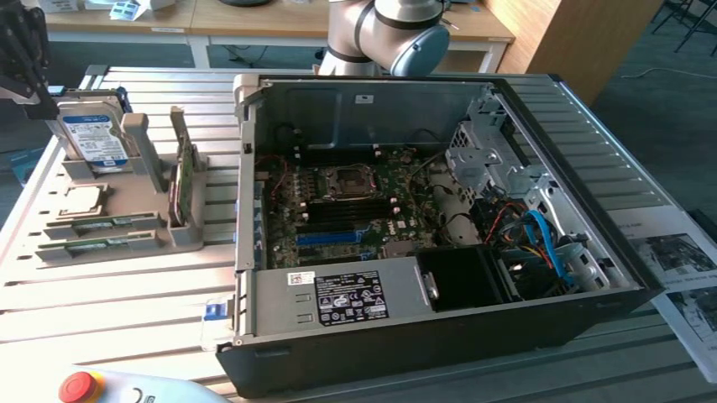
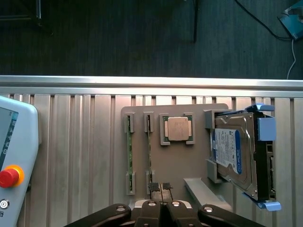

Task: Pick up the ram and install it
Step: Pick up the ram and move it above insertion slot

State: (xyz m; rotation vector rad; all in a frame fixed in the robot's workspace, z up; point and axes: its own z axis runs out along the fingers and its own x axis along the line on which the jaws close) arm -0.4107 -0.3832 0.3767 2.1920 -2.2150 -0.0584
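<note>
The gripper (image 2: pixel 160 187) hangs over the near end of a grey holder (image 2: pixel 165 165) with its fingers pressed together and nothing between them. The ram (image 2: pixel 148 151) stands on edge in the holder's clips, and its near end lies just beside the fingertips. In the exterior view it is the green stick (image 1: pixel 101 223) nearer the CPU (image 1: pixel 81 200).

An other ram (image 2: pixel 129 156) sits parallel in the next pair of clips, close by but apart from the first. On the ram's far side come the CPU in its square seat and then the hard drive (image 2: pixel 236 156), propped upright between grey posts. A tall grey upright (image 1: pixel 177 147) rises from the holder between the sticks' ends and the case (image 1: pixel 448 353).

The case lies open on the slatted tabletop (image 1: pixel 112 294), just beside the holder on the exterior view's right. Its metal side wall (image 1: pixel 248 168) stands higher than the sticks. Inside, the motherboard (image 1: pixel 348 201) is uncovered, with a drive cage and loose cables (image 1: pixel 538 235) crowding the exterior view's right end.

A pendant (image 2: pixel 14 142) with a red button (image 2: pixel 9 176) rests on the tabletop, well apart from the holder. Bare slats lie between the two. Papers (image 1: pixel 683 269) lie beyond the case. The tabletop's edge (image 2: pixel 151 81) runs just past the holder's far end, and dark floor (image 2: pixel 118 38) lies beyond it. The arm (image 1: pixel 392 29) rises behind the case.
</note>
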